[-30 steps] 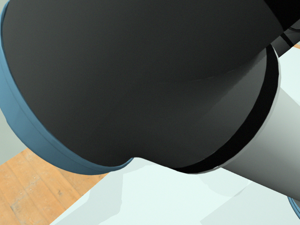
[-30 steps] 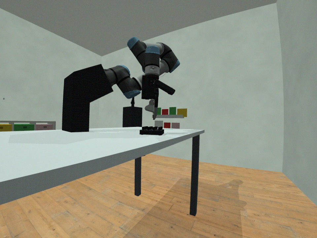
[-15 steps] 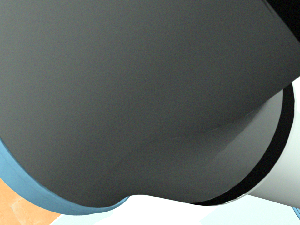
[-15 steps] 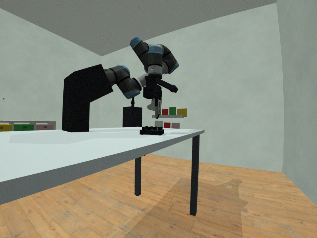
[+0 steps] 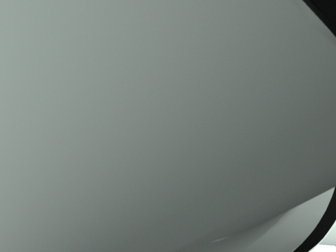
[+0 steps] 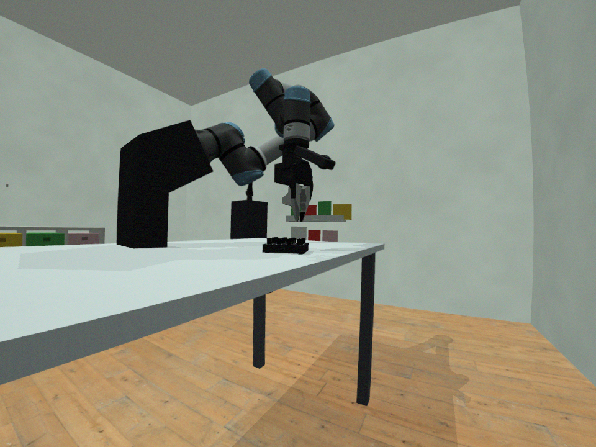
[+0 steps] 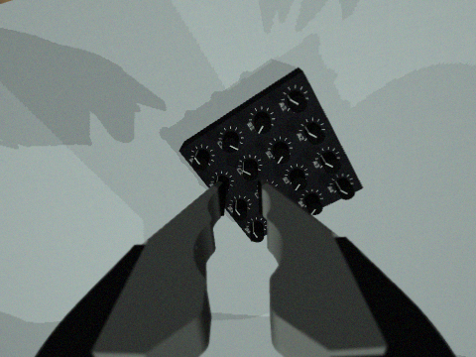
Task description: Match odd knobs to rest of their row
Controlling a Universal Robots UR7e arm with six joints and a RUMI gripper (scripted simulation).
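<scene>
The black knob box (image 6: 285,248) (image 7: 272,133) stands on the table, turned at an angle in the wrist view. In row A, along its right side, the visible white lines have a similar slant. In row B they slant down to the left. Knob C1 (image 7: 230,141) points to the lower right, unlike C2 (image 7: 249,169). D1 (image 7: 200,159), D3 (image 7: 240,206) and D4 (image 7: 257,229) have similar lines. My gripper (image 6: 300,220) (image 7: 241,183) is empty above the box, its tips a narrow gap apart. The fingers hide C3 and C4 and partly cover D2.
The white table (image 6: 158,284) carries the black arm stand (image 6: 144,192). A dark block (image 6: 248,218) and shelves with coloured boxes stand behind. A close grey surface (image 5: 149,108), which looks like part of the arm, fills the top view and hides the box there.
</scene>
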